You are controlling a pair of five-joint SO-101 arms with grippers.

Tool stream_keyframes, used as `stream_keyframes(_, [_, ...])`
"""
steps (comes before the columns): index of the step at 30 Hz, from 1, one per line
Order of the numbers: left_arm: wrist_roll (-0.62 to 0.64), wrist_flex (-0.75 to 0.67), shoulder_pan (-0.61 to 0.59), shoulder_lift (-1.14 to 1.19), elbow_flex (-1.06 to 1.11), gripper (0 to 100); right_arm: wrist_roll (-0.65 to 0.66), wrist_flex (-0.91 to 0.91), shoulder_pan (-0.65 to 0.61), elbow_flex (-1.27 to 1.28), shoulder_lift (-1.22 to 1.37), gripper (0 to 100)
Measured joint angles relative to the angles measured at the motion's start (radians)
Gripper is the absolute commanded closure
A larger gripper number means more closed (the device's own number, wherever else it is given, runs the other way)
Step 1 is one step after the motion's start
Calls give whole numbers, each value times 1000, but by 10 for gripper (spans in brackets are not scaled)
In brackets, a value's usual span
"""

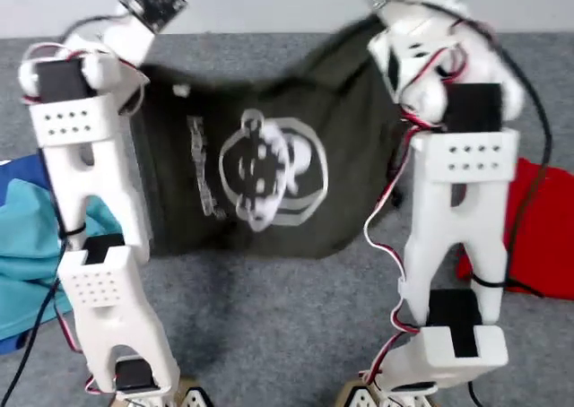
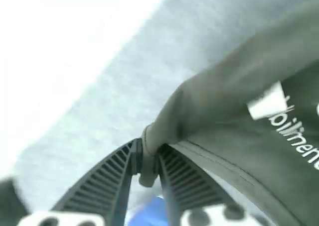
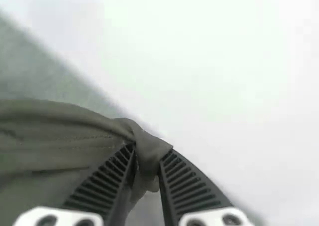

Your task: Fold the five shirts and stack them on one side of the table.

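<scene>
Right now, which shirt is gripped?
The dark green shirt with white print, pinched by left gripper and right gripper; teal shirt and red shirt lie aside.

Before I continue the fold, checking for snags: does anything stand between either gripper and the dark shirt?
Nothing visible: the left gripper and right gripper each have jaws closed on the dark shirt's bunched edge.

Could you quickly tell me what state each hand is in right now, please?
Left hand: closed, pinching a bunched edge of the dark green shirt.
Right hand: closed, pinching another bunched edge of the same shirt.
</scene>
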Motion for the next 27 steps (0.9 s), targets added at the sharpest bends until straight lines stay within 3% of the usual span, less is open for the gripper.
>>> stream_keyframes(8, [20, -107, -6, -20, -328, 985, 109, -31, 3, -305, -2, 989])
stream_keyframes(14, [20, -193, -21, -140, -336, 985, 198, -35, 3, -431, -20, 989])
stream_keyframes(20, [20, -186, -26, -258, -347, 985, 215, -31, 46, -580, -20, 989])
stream_keyframes(27, [20, -112, -29, -371, -348, 985, 219, 109, 63, -678, -121, 989])
